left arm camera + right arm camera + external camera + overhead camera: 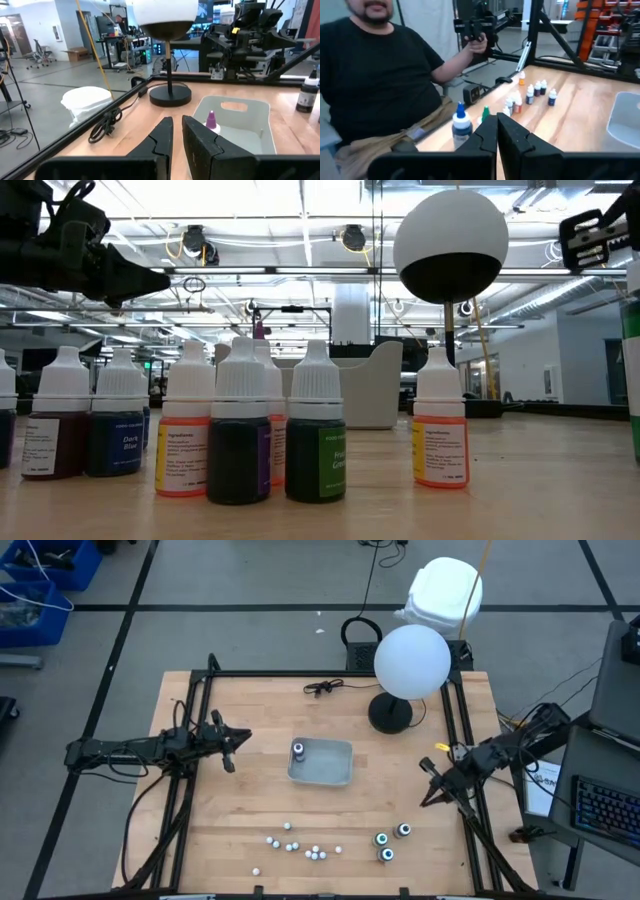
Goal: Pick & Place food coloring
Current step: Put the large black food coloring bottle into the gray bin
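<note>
Tray point(335, 768) sits mid-table with one bottle point(298, 750) in its corner; three bigger bottles point(387, 840) wait beside our right gripper point(428, 783), tiny ones point(300, 843) cluster along the near edge. Both grippers look empty, the right closed, the left point(229, 747) slightly open. They're light, rigid, tippy; we'd pinch the body below the cap.

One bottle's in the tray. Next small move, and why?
Probably swing the right gripper toward the three dark bottles just in front of it. It hovers shut, holding nothing, and it is the nearest arm to them. Only one bottle stands in the grey tray. The left gripper waits beside the tray.
</note>
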Motion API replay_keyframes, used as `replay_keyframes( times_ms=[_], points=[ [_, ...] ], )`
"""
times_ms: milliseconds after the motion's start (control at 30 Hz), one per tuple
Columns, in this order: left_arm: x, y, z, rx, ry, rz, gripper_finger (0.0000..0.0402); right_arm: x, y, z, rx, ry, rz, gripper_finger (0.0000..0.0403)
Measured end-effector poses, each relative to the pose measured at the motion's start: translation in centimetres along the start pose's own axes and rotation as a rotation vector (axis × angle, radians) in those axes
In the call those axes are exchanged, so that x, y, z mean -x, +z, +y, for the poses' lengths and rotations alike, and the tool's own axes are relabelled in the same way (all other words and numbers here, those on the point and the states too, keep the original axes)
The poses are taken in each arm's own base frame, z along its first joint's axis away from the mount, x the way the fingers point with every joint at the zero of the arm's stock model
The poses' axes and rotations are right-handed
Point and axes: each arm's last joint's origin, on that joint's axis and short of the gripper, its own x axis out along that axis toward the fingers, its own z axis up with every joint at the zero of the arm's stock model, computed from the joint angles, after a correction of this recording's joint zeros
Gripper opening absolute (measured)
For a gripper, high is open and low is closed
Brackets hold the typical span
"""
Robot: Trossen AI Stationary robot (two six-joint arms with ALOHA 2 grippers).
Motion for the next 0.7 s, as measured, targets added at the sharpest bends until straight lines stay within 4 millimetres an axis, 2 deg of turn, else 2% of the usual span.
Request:
replay_keyframes(
  times_ms=[133,400,567,700],
  points=[
    [0.0,-0.2,0.0,-0.005,-0.001,0.018,0.0047,0.0,-0.5,-0.4,-0.006,-0.129,-0.049,0.0001],
    [0.0,-0.1,0.0,-0.083,0.000,0.009,0.0047,-0.4,-0.8,-0.5,-0.103,-0.150,-0.040,0.0000],
    [0.0,-0.1,0.0,-0.081,0.000,0.008,0.0047,-1.6,-1.0,-0.4,-0.116,-0.130,0.002,0.0000],
    [0.0,-0.1,0.0,-0.079,0.000,0.009,0.0047,-2.9,-0.1,0.2,-0.106,-0.064,0.054,0.0000]
  ],
)
